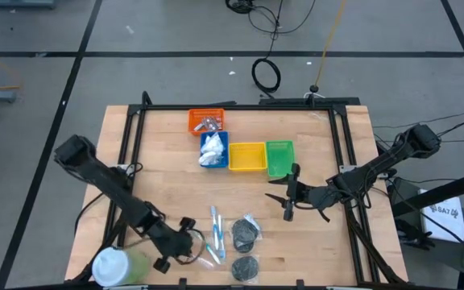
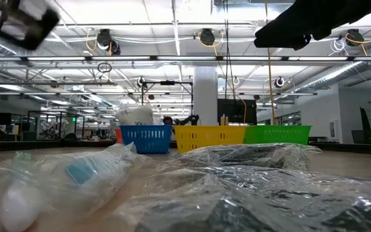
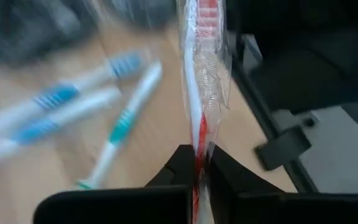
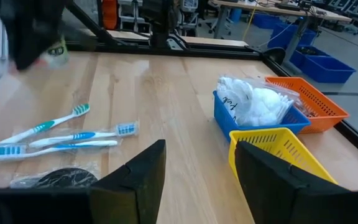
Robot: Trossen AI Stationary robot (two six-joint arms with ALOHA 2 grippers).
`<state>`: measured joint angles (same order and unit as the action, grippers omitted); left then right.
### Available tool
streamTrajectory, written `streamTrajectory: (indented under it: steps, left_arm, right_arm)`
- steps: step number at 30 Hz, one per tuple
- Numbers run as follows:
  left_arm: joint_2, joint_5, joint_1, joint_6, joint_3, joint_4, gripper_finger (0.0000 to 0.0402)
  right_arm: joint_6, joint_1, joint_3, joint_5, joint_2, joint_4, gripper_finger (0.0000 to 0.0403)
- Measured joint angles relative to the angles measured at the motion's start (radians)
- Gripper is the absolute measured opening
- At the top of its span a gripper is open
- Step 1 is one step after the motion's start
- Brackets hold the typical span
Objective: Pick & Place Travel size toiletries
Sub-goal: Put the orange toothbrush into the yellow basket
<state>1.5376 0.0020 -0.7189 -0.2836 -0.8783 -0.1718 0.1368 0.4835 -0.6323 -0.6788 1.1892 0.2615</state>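
Note:
My left gripper (image 3: pixel 197 165) is near the table's near edge (image 1: pixel 190 238) and is shut on a red-and-white toothbrush in a clear wrapper (image 3: pixel 199 74). Three blue and teal toothbrushes (image 1: pixel 216 234) (image 3: pixel 73 106) lie flat on the wood beside it. Two dark round discs in clear bags (image 1: pixel 246 232) (image 1: pixel 246 266) rest to their right. White wrinkly packets (image 1: pixel 212 149) fill the blue tray, and silvery sticks (image 1: pixel 208 123) lie in the orange tray. My right gripper (image 4: pixel 197 180) hangs open over bare wood (image 1: pixel 287 197), below the green tray. My left gripper pinches the wrapped toothbrush by its handle (image 3: pixel 196 146) between the two fingers. The brush runs on lengthwise beyond the fingertips, its bristle end (image 3: pixel 207 18) farthest out. It sits clear of the table, with the other brushes lying below it.
Blue, yellow (image 1: pixel 247 156) and green (image 1: pixel 279 157) trays stand in a row in the table's far half, with the orange tray behind the blue one. A large green cylinder with a white cap (image 1: pixel 119 266) lies at the near left corner. Crinkled clear bags (image 2: pixel 250 187) fill the low view's foreground.

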Motion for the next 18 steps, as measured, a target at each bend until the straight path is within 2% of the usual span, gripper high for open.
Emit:
streamTrajectory:
  steps: [2,5,7,11,15,18]
  left_arm:
    - [-0.079,-0.099,0.006,0.045,0.0,0.01,0.0007]
    - [-0.184,-0.34,0.045,0.069,-0.002,0.046,0.0012]
    - [-0.229,-0.424,0.104,0.112,-0.002,0.04,0.0013]
    - [-0.241,-0.363,0.289,0.25,-0.002,0.065,0.0006]
    - [-0.183,-0.175,0.491,0.355,-0.001,0.111,0.0007]
    - [-0.134,-0.09,0.638,0.415,0.0,0.155,0.0005]
  right_arm:
    - [-0.004,0.0,0.0,0.0,0.0,-0.003,0.018]
    - [-0.015,0.0,0.0,0.0,0.0,-0.004,0.018]
    - [-0.018,0.0,0.0,0.0,0.0,-0.004,0.018]
    - [-0.026,0.0,0.0,0.0,-0.008,-0.001,0.0177]
    - [-0.048,0.004,0.0,-0.025,-0.056,-0.005,0.0176]
    - [-0.067,0.016,0.0,-0.075,-0.112,-0.017,0.0175]
